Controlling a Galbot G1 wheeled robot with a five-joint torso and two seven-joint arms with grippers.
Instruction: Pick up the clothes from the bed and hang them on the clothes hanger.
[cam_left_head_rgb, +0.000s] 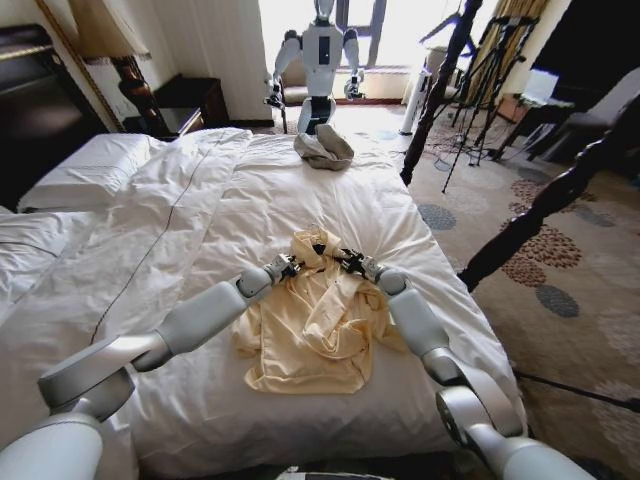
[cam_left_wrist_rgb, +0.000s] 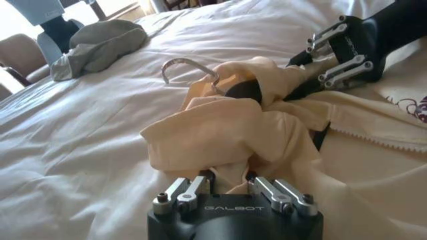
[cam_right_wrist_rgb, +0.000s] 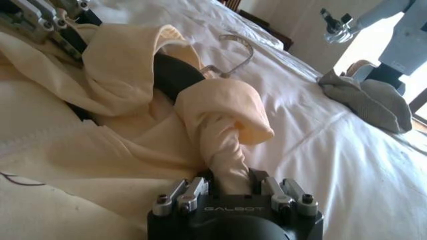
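Left gripper (cam_left_head_rgb: 291, 266) is closed on a bunched fold of the clothes (cam_left_head_rgb: 315, 330), at centre frame in the head view. Right gripper (cam_left_head_rgb: 348, 262) is closed on a twisted roll of the same cream-yellow fabric, just beside the left gripper. The 2 grippers face each other across the garment's collar. The clothes hanger (cam_left_wrist_rgb: 190, 70) lies inside the collar, its hook exposed on the bed (cam_left_head_rgb: 200, 200). A grey cloth bundle (cam_left_head_rgb: 323, 148) rests at upper centre, well apart.
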